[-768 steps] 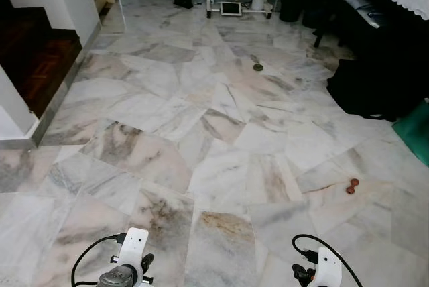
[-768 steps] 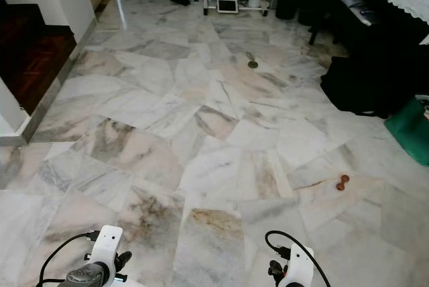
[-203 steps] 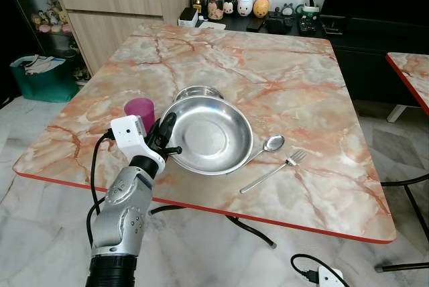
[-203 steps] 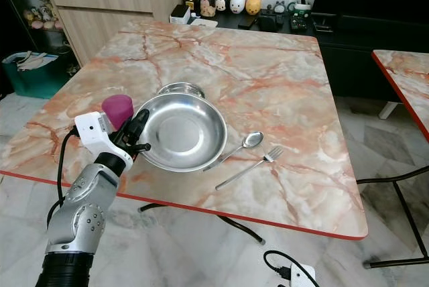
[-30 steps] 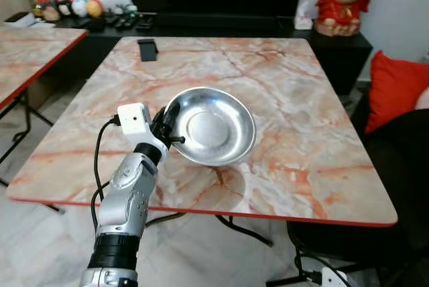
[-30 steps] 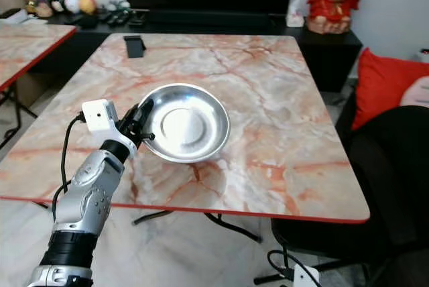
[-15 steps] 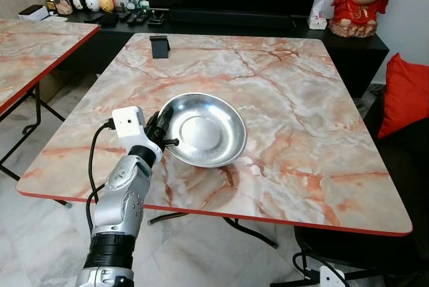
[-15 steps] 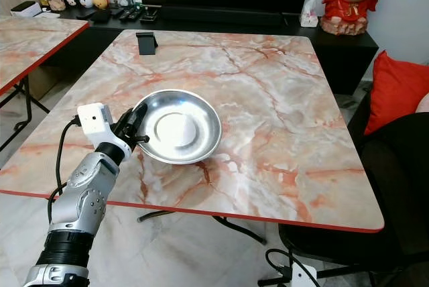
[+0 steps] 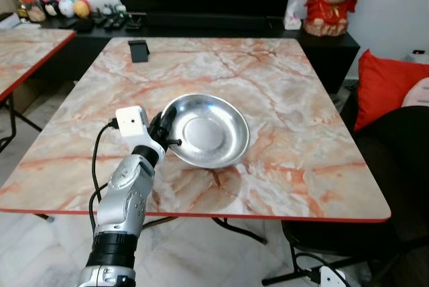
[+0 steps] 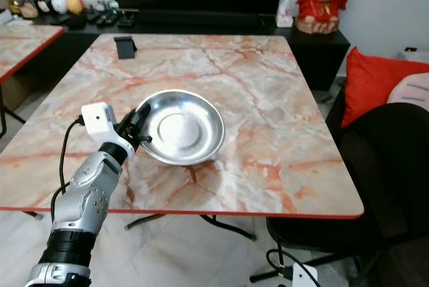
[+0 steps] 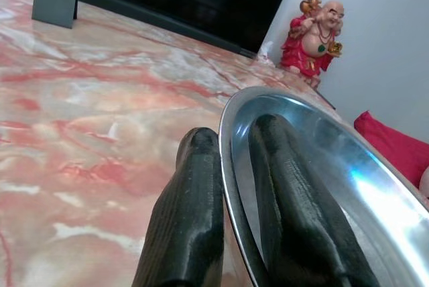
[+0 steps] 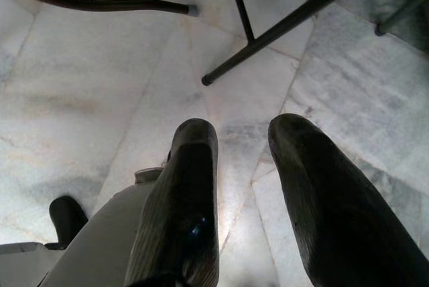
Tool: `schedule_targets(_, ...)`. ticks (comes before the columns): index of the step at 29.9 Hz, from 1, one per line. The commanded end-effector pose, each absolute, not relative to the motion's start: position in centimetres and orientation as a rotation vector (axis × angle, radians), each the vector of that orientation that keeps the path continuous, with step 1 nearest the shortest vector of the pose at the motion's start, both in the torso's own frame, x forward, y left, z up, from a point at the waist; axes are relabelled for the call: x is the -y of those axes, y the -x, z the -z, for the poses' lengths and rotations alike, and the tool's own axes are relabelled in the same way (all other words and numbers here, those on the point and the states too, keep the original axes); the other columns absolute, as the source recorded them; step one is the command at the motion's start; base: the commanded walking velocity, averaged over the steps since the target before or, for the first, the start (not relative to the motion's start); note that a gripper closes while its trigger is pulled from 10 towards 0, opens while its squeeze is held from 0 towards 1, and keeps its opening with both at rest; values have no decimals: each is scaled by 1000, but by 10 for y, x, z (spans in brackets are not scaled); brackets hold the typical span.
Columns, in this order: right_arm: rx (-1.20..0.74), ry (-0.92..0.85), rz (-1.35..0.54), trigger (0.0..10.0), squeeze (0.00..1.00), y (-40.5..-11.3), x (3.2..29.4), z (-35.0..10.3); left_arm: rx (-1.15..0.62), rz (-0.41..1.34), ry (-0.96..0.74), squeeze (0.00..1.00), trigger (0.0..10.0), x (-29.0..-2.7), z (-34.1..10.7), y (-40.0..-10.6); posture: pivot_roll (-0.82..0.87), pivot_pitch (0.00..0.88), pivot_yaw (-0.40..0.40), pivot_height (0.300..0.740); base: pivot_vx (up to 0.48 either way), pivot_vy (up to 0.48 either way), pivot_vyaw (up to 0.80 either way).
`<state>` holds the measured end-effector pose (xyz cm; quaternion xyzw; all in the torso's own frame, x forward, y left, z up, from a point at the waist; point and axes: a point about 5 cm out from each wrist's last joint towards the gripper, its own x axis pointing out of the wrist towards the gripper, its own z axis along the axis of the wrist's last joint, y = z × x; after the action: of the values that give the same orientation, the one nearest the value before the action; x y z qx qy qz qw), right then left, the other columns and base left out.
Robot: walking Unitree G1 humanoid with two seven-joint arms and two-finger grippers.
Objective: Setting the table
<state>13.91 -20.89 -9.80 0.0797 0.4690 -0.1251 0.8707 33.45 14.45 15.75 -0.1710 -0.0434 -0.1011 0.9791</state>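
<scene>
**Left wrist view: bowl rim pinched, table hardly laid**

Left wrist view first: the steel bowl [image 11: 322,186] is seen clamped by its rim, one black finger [image 11: 188,226] pressed against the outer wall and the other lying inside. So the left gripper [image 9: 165,133] is closed tight on the bowl's near-left edge, and nothing else is held.

From the head cameras, the bowl is shown over the middle of the marble table [image 9: 295,99], slightly toward the front-left. It looks a touch tilted, with a shadow under its near side, and its base is lifted clear of the marble. It is judged to be held in the air, well above the table.

The right gripper [image 12: 234,186] is hanging low beside the robot, pointed at the marble floor [image 12: 80,79] and the table legs; its fingers are parted and nothing is between them.

As for progress: only this one piece of tableware is seen at the table. A small black stand [image 9: 139,50] sits at the far-left corner, well apart from the bowl. No cup, spoon or fork is visible here. The release of the bowl is not yet done, and the rest of the setting is judged to be outstanding. Early stages, by the look of it.
</scene>
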Motion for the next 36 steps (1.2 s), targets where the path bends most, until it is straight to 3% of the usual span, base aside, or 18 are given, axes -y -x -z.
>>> schedule_targets(1,-972,-165,263,10000,0,-140,209,97,117,206,332,0,10000,-145,-165,-336,44,0,-34,740,0,0,0)
schedule_targets(36,-984,-156,251,10000,0,-137,209,98,122,228,333,0,10000,-138,-165,-336,44,0,-34,740,0,-25,0)
